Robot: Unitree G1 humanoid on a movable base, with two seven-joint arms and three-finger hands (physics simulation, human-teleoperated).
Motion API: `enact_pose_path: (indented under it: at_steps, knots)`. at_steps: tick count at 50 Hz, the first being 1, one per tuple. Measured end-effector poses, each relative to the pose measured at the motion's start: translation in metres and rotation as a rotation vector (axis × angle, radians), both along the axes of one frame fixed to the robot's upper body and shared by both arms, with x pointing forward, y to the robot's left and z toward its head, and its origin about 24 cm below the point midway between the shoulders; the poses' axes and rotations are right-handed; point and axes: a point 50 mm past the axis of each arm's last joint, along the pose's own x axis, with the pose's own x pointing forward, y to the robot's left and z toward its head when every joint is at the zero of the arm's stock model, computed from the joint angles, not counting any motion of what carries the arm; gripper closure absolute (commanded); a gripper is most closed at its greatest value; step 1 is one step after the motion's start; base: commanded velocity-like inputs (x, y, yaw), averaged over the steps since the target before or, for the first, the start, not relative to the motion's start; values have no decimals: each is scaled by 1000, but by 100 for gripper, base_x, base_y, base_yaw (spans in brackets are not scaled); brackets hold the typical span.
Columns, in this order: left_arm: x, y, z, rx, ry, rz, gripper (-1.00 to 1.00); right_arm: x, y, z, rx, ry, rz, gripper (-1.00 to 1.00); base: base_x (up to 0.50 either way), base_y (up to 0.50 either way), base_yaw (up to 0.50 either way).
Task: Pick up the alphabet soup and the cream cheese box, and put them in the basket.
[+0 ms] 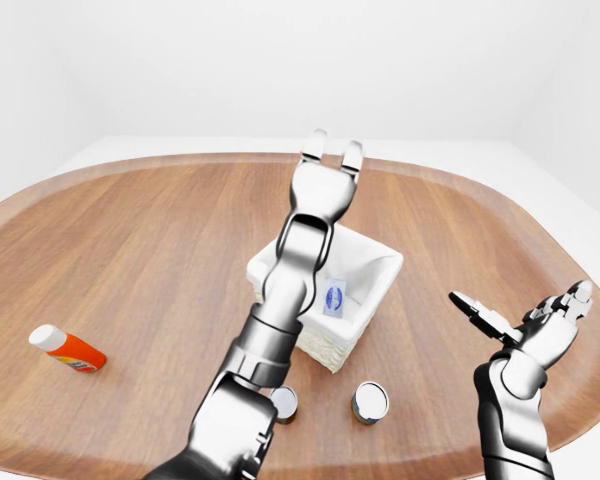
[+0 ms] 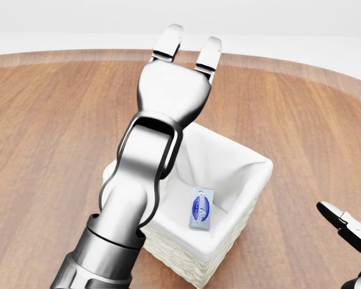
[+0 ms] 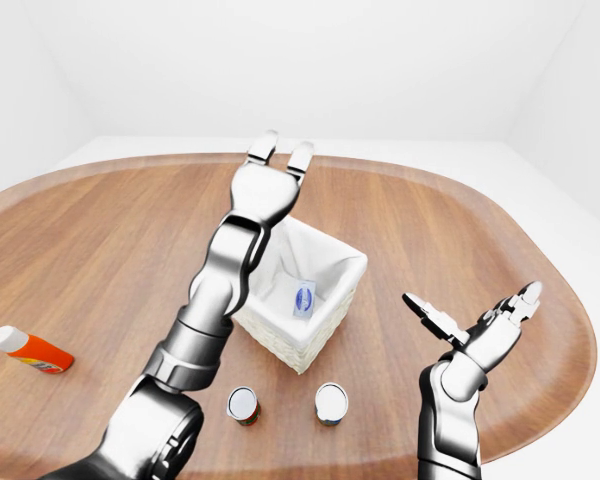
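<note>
Lying flat on the white liner inside the basket (image 2: 253, 180) is the cream cheese box (image 2: 201, 208), label up, near the wall at the lower right in the head view. The left hand (image 2: 186, 51) is raised above the basket's upper-left rim, fingers extended and spread, holding nothing. 2 cans stand upright on the table (image 3: 100, 250) below the basket in the right-eye view: the left can (image 3: 243, 405) and the right can (image 3: 331, 402), close together but apart; which one is the alphabet soup cannot be told. The right hand (image 3: 475, 325) is held above the table's right side, well apart from the basket, fingers splayed wide and empty. An orange bottle (image 1: 67, 348) with a white cap lies on its side far left.
</note>
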Motion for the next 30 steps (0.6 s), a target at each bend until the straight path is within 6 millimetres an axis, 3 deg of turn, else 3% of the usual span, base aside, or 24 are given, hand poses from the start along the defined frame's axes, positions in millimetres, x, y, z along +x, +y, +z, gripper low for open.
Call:
enact_pose_path:
  at_steps: [13, 30]
  knots:
    - [-18, 16, 32, -117, -113, -6, -100, 0, 0, 1, 0, 1, 1, -100, 0, 0, 0]
    - [-48, 36, 49, -216, -210, 1, -100, 0, 0, 1, 0, -1, 1, -100, 0, 0, 0]
